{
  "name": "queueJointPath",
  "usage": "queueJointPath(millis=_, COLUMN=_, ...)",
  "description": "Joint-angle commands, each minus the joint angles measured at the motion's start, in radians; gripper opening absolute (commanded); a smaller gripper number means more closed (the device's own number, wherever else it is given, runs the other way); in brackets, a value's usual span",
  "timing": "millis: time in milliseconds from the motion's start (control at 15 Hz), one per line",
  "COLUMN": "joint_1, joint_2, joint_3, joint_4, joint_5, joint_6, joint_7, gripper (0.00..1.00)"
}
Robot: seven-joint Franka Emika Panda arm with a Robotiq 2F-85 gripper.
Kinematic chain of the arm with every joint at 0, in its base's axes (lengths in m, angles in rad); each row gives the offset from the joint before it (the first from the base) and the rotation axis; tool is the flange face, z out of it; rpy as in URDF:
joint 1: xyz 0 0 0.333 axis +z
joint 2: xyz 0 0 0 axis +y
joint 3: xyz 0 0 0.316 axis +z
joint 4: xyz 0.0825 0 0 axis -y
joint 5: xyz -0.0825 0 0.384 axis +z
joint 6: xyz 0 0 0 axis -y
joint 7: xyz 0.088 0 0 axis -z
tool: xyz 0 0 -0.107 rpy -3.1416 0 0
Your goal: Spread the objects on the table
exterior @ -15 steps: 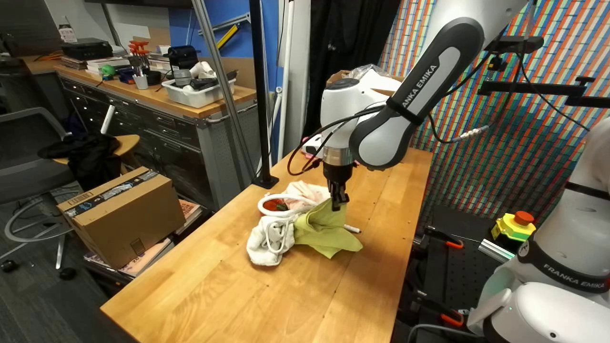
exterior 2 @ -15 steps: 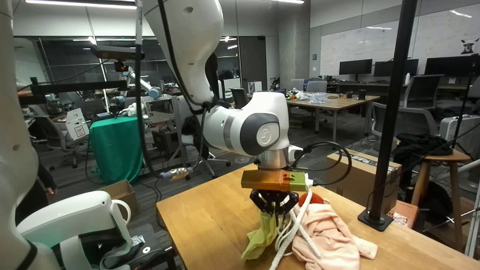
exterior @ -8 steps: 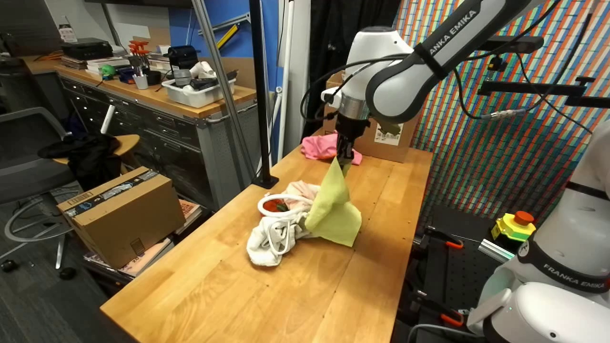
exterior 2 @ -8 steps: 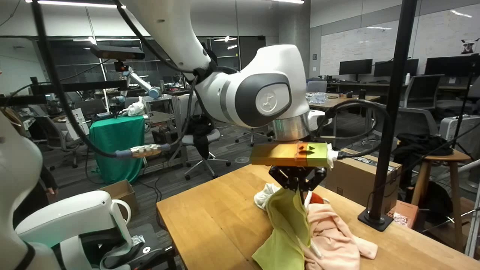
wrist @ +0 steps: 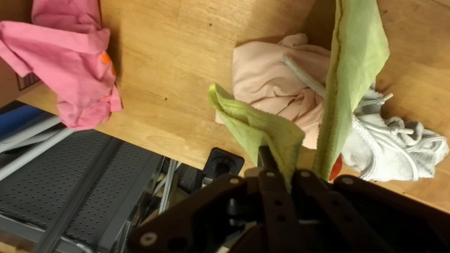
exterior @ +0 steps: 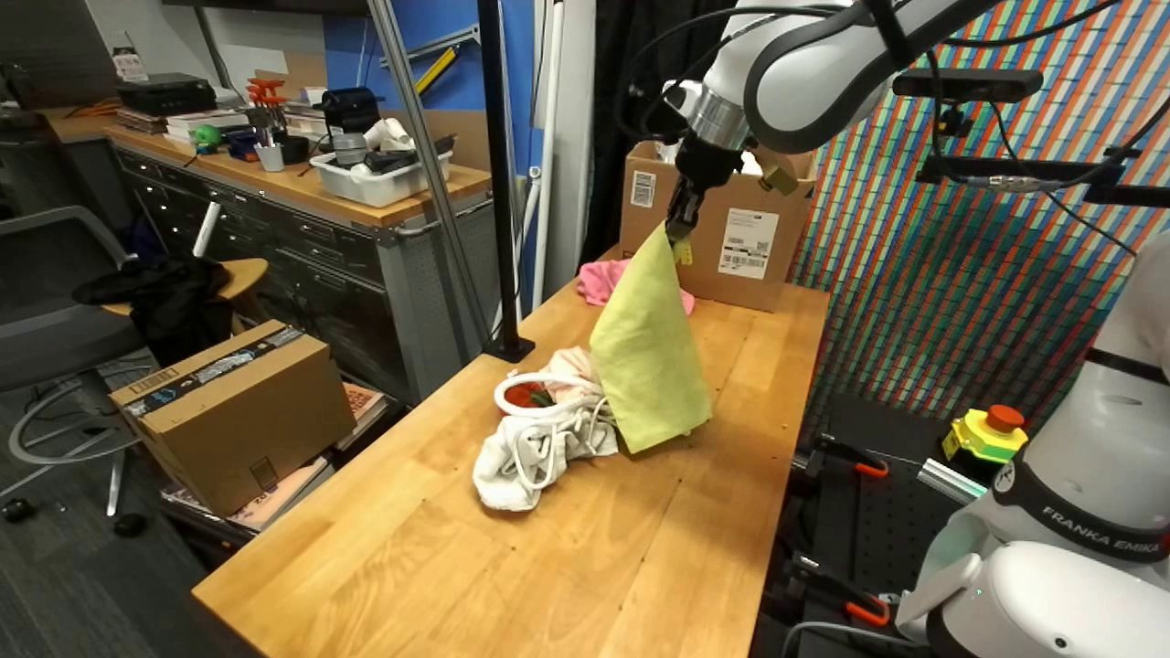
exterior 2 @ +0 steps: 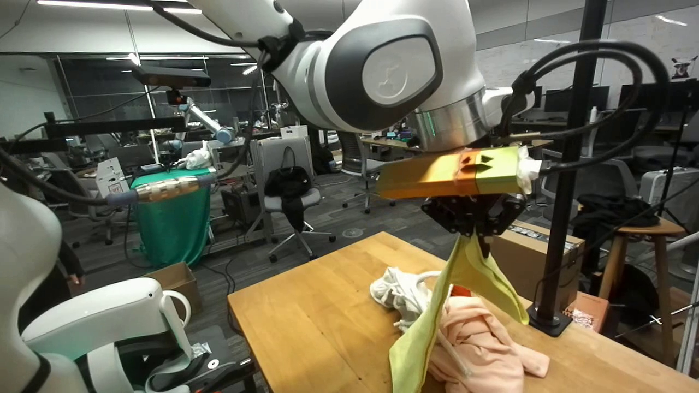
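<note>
My gripper (exterior: 678,228) is shut on the top of a yellow-green cloth (exterior: 651,343). It holds the cloth hanging above the table; I cannot tell whether the lower edge touches. In the wrist view the green cloth (wrist: 351,77) falls in two flaps from the jaws (wrist: 277,165). A white garment with cords (exterior: 512,466) lies bunched on the table. A peach cloth (exterior 2: 480,344) lies beside it, partly behind the green cloth. A red thing (exterior: 523,395) sits within a white ring-shaped loop (exterior: 501,398). A pink cloth (wrist: 74,66) lies crumpled at the table's far end.
A cardboard box (exterior: 704,260) stands behind the pink cloth at the far end of the wooden table (exterior: 512,585). A black post (exterior: 509,347) rises from the table's edge near the pile; it also shows in an exterior view (exterior 2: 554,273).
My gripper has risen and moved toward the cardboard box, pulling the green cloth up off the pile. More of the white garment now shows. The pink cloth and box have come into view.
</note>
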Motion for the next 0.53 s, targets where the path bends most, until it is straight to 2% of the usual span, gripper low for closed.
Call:
queueJointPath(millis=0, joint_1=-0.009, joint_2=-0.078, joint_3=-0.03, joint_4=-0.025, joint_5=-0.026, joint_6=0.009, joint_7=0.04, gripper=0.01)
queueJointPath(millis=200, joint_1=-0.03, joint_2=-0.101, joint_3=-0.042, joint_4=-0.026, joint_5=-0.067, joint_6=0.006, joint_7=0.081, gripper=0.01)
queueJointPath(millis=467, joint_1=-0.102, joint_2=-0.122, joint_3=-0.021, joint_4=-0.036, joint_5=-0.209, joint_6=0.01, joint_7=0.2, gripper=0.01)
